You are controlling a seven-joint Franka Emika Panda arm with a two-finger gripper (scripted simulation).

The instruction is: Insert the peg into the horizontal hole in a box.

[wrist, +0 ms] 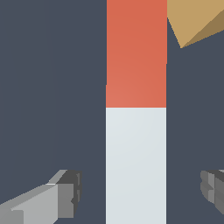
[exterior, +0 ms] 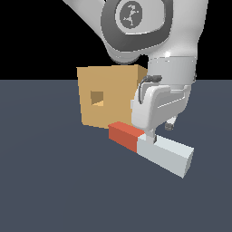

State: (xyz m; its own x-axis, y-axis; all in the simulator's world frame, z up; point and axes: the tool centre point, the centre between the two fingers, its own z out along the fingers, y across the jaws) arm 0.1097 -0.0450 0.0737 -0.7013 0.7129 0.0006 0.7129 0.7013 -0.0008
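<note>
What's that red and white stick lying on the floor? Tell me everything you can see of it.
The peg is a long square-section bar with flat matte faces, a shorter red end and a longer pale grey-white part. It lies flat on the dark floor, its red end nearest the tan box, below the hole. The tool hangs over its white part, fingers open either side, not touching.

No readable txt, labels, nos. or brand marks anywhere; only a small white emblem on arm joint cap (exterior: 131,14), not legible.
</note>
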